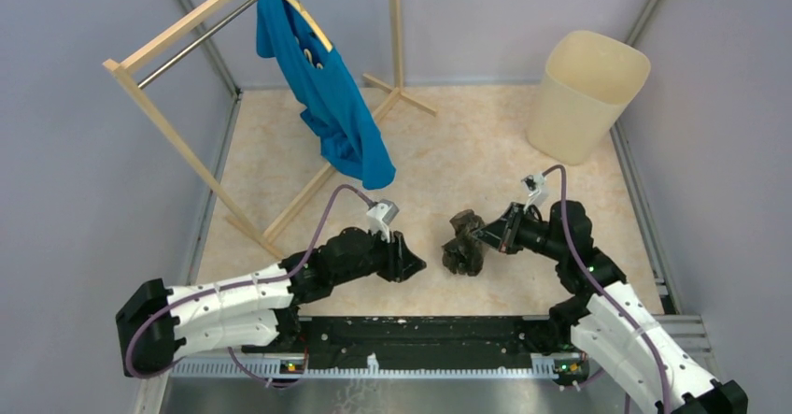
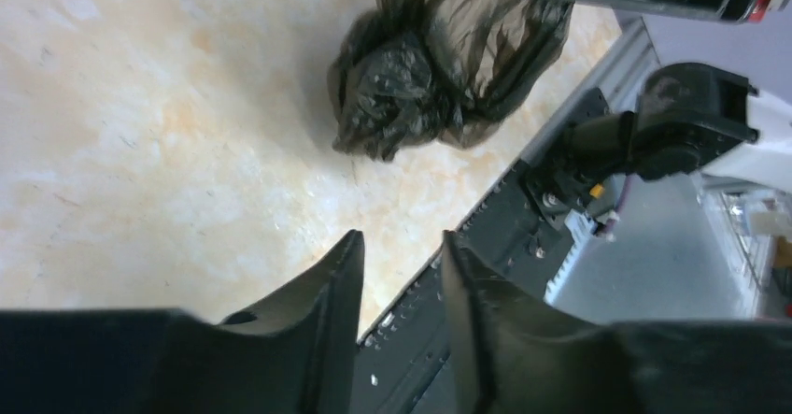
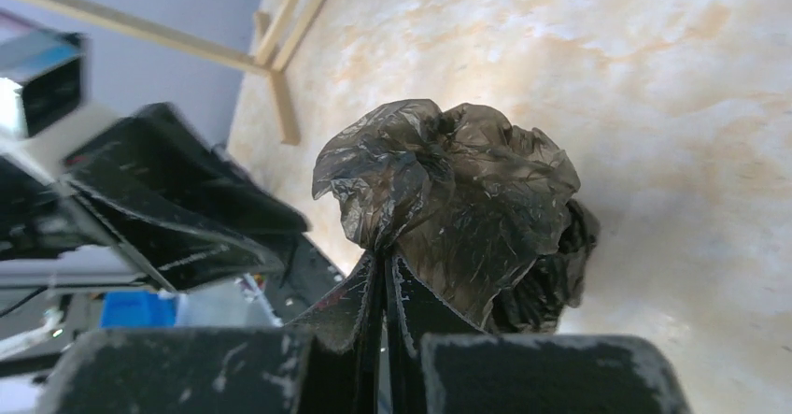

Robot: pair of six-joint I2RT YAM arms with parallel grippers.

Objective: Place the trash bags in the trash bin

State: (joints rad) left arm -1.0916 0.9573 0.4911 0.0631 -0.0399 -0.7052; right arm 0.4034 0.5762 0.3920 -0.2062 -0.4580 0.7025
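From above: pinches the bag (image 1: pixel 464 243) with the right claw (image 1: pixel 480 236), low over the table (image 1: pixel 448 152) between the two arms, bottom on the top or just off it, cannot tell which. Holds the left claw (image 1: pixel 417 266) just beside the bag and apart from it, probably opening to move in and grip the bag too. Leaves the bin (image 1: pixel 572 124) upright at the far right corner, well apart from the bag, mouth up, nothing dark visible inside; so, by judgement, bag secured but carrying not yet begun. Also takes in a shirt (image 1: pixel 332 106) on a rack (image 1: pixel 177 138) at far left, no part of the job. From the left wrist: shows its fingers (image 2: pixel 318 302) spread a little with nothing between them, aimed toward the crumpled bag ahead, near but not touching. From the right wrist: shows its fingers (image 3: pixel 364 349) pressed together on a gathered fold of film, the rest ballooning out beyond them; grips a bunched part rather than a flat sheet, likely for a surer hold on thin, glossy plastic. Next, by judgement: bring the left claw in and close it on the bag too. Risk: loose film snagging or draping on the rim.
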